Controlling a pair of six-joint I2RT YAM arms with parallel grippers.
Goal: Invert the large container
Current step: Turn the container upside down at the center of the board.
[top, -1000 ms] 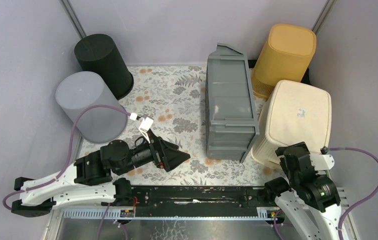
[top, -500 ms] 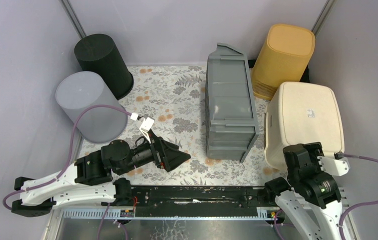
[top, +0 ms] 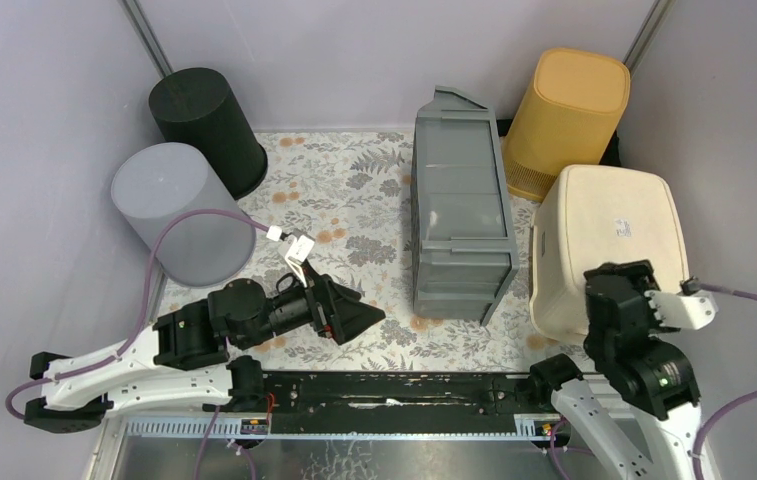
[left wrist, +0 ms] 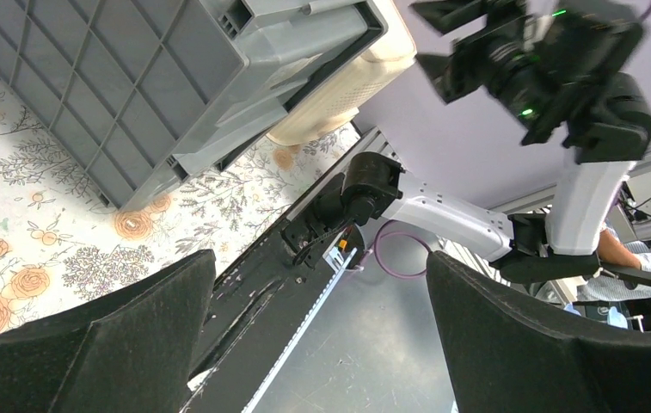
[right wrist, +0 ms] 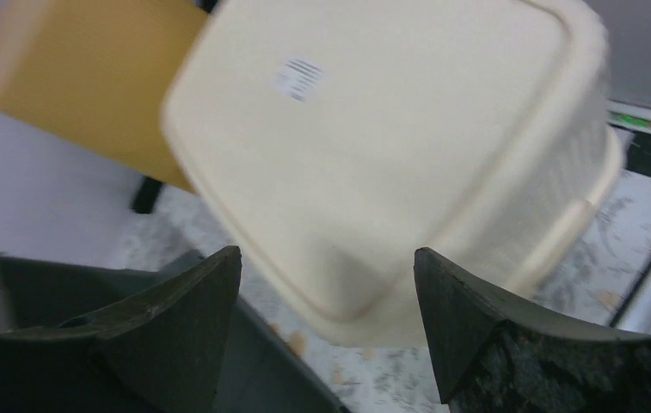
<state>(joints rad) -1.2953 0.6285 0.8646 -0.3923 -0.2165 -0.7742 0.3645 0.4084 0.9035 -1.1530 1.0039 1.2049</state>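
Note:
The large container (top: 609,230) is a cream ribbed tub standing bottom up on the floral mat at the right, a small label on its upturned base. The right wrist view shows it (right wrist: 373,155) just beyond the fingers, untouched. My right gripper (top: 622,292) hovers over its near edge, and its jaws (right wrist: 326,254) are open with nothing between them. My left gripper (top: 362,314) is held high over the mat's near edge, left of centre, open (left wrist: 320,256) and empty. The left wrist view catches only a corner of the tub (left wrist: 347,82) behind the grey bin.
A grey ribbed bin (top: 459,215) lies overturned just left of the cream tub, almost touching it. Behind the tub stands a yellow container (top: 566,115). A black cylinder (top: 204,115) and a pale grey one (top: 179,210) stand at the back left. Purple walls close in at the back, left and right.
The cream tub went from leaning against the grey bin to sitting flat, bottom up, a little further right. My right gripper drew back to the right and up. The left gripper barely moved.

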